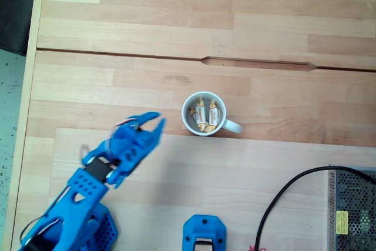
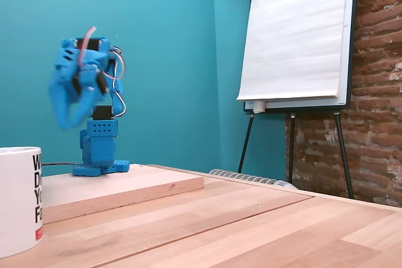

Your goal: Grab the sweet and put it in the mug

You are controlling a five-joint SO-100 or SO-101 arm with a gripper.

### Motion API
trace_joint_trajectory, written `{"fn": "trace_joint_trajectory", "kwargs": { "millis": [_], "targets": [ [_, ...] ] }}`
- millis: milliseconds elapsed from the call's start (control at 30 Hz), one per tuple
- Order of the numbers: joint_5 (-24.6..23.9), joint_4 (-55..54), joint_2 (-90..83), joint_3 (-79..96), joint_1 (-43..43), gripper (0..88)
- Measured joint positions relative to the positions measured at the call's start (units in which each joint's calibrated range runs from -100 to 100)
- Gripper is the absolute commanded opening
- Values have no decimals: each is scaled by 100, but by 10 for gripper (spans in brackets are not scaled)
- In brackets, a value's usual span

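you have one mug [image 1: 191, 123] on the bench [image 1: 176, 22], and in a fixed view from above you can count two, perhaps three, sweets [image 1: 206, 113] lying inside it; the wrappers overlap, so the exact number is hard to tell. there is one blue arm, with its gripper [image 1: 154, 123] raised off the wood. also in that view sit one small blue part [image 1: 204, 233] at the near edge, one black cable [image 1: 288, 195] and one grey metal box [image 1: 352, 210] in the near right corner.

the mug stands about mid-bench, just past a seam between boards, its handle [image 1: 232, 126] pointing toward the right edge. the far half of the bench is bare wood, and so is the strip between the mug and the left edge apart from the arm. the left edge lies close to the arm's base.

the fingers [image 1: 157, 126] sit to the left of the mug in the view from above, near its rim but apart from it, tips pointing toward it. they are narrowly parted and hold nothing. in the low fixed view the gripper [image 2: 63, 114] hangs high with its tips pointing down, and the mug [image 2: 19, 199] stands at the left, black lettering on its side.
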Motion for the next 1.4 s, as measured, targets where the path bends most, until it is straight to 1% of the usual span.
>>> {"fn": "trace_joint_trajectory", "kwargs": {
  "millis": [300,433,500,733,800,967,1400],
  "targets": [
    [-132,0,-3124,3819,-1654,36],
    [-127,0,-4251,5047,-2142,36],
    [-132,0,-4696,5182,-2297,36],
    [-103,65,-4877,5226,-2496,38],
    [-103,431,-4905,5226,-2496,38],
    [-103,846,-4977,5226,-2496,38],
    [-103,871,-4986,5226,-2496,38]
  ]
}}
